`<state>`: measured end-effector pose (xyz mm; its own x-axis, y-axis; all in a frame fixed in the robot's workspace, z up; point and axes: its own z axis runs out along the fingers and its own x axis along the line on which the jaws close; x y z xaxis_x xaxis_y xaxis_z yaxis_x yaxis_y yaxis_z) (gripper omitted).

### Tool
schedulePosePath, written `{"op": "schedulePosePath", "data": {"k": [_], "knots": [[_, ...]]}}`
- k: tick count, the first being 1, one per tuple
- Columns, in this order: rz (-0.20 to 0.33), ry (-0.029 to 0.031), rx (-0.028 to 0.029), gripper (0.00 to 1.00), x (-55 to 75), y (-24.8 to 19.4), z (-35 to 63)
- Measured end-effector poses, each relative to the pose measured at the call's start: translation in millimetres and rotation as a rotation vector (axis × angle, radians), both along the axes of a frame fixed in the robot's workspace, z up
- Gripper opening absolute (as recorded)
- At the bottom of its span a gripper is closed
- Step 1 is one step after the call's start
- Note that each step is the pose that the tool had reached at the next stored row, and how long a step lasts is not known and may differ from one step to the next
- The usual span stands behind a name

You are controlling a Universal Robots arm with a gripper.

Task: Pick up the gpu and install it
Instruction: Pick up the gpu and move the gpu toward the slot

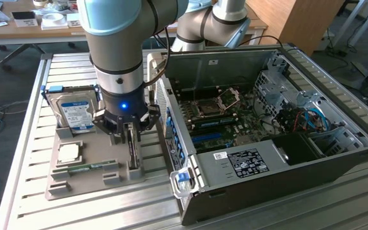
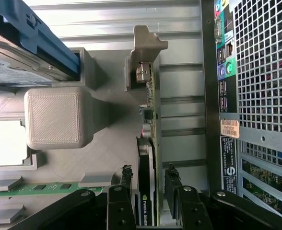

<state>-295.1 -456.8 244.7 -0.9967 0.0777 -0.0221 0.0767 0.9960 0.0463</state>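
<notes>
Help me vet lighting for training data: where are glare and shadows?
Exterior view: light sheens off the table slats, while the computer case interior sits partly in shade. Wrist view: soft, even light on the grey tray, the gpu edge dark, no glare.

A black face, a green board edge and a pale metal bracket are shown by the gpu (image 2: 147, 163). The holder tray (image 2: 107, 143) is coloured plain grey, with fine printed ridges. The silver hard drive (image 1: 76, 114) is marked with a blue-and-white label and framed in blue. The computer case (image 1: 286, 177) is finished black, its rear perforated in a grid; the table (image 1: 69, 67) is ribbed silver.
</notes>
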Motion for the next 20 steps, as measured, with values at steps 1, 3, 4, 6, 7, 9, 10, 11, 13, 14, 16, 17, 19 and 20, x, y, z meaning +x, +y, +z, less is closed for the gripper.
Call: {"op": "schedulePosePath", "data": {"k": [1,3,4,6,7,9,10,11,13,14,16,17,19,20], "knots": [[0.000,-0.0001,0.0002,0.41,0.0,0.0,-0.7],[0.000,0.0001,-0.0001,0.41,-0.2,0.0,-1.9],[0.000,0.0000,-0.0001,0.41,-0.3,0.0,-2.6],[0.000,0.0001,-0.0001,0.41,-0.3,0.0,-3.7],[0.000,0.0001,-0.0001,0.41,-0.3,0.0,-4.4],[0.000,0.0003,-0.0003,0.41,-0.4,0.0,-5.0],[0.000,0.0005,-0.0004,0.41,-0.4,0.0,-5.0],[0.000,0.0004,-0.0004,0.41,-0.4,0.0,-5.1],[0.000,0.0001,-0.0001,0.41,-0.5,-0.1,-5.4],[0.000,0.0000,0.0000,0.41,-0.5,-0.3,-5.5],[0.000,0.0001,-0.0001,0.41,-0.5,-0.5,-6.7],[0.000,0.0002,-0.0002,0.41,-0.5,-0.5,-7.4],[0.000,0.0003,-0.0003,0.41,-0.7,-0.6,-8.3],[0.000,0.0003,-0.0004,0.41,-0.8,-0.6,-8.8]]}}
